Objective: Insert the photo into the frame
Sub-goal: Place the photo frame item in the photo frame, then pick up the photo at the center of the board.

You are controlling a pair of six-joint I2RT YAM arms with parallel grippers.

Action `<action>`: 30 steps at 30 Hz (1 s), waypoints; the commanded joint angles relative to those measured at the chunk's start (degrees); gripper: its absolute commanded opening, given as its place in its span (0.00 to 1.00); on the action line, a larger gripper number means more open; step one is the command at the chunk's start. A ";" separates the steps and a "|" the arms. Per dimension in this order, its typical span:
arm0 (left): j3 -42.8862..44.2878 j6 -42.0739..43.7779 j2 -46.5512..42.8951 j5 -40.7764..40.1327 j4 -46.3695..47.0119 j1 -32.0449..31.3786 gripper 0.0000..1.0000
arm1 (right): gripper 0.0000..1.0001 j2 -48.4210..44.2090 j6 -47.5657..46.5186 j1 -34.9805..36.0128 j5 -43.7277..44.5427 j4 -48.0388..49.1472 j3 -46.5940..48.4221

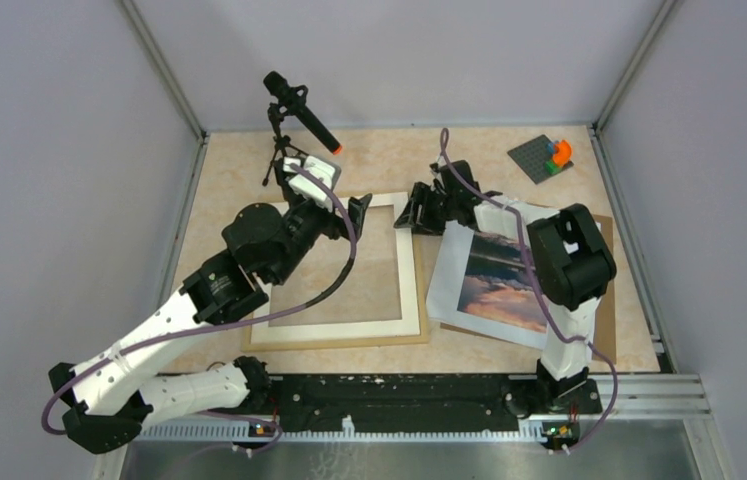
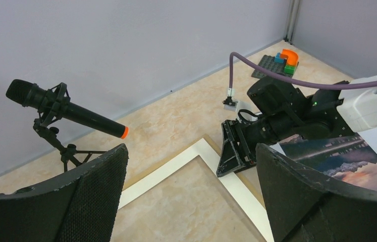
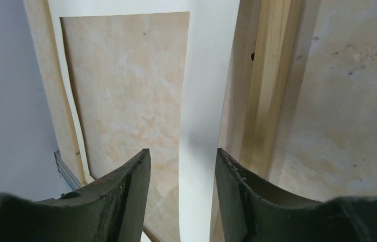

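The frame (image 1: 339, 342), thin light wood, lies flat left of centre with a white mat (image 1: 408, 285) inside it. The photo (image 1: 494, 275), a sunset landscape, lies to its right on a brown backing board (image 1: 606, 245). My left gripper (image 1: 349, 215) is open and empty above the frame's far edge (image 2: 164, 162). My right gripper (image 1: 417, 218) is open at the frame's far right corner. Its jaws straddle the mat strip (image 3: 201, 101) beside the wood strip (image 3: 267, 91) without touching. The left wrist view shows the photo (image 2: 347, 156) behind the right gripper (image 2: 236, 151).
A black microphone (image 1: 299, 110) on a small tripod stands at the back left, also in the left wrist view (image 2: 70, 113). A grey brick plate with coloured bricks (image 1: 546, 157) sits at the back right. Grey walls enclose the table on three sides.
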 commanded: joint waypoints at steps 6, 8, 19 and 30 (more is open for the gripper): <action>-1.50 -6.53 -0.42 -1.75 -1.45 -0.08 0.99 | 0.71 -9.63 -20.15 -0.58 18.21 -27.64 11.88; -2.21 -12.13 0.74 -0.90 -2.61 -0.08 0.99 | 0.73 -13.26 -21.82 -0.91 22.45 -29.38 9.05; -9.87 -44.07 25.23 39.70 8.33 2.60 0.97 | 0.75 -39.70 -14.41 -7.62 14.17 -23.71 -25.29; -1.97 -51.00 51.45 49.30 7.02 4.93 0.82 | 0.71 -52.80 3.85 -12.42 33.32 -21.23 -38.37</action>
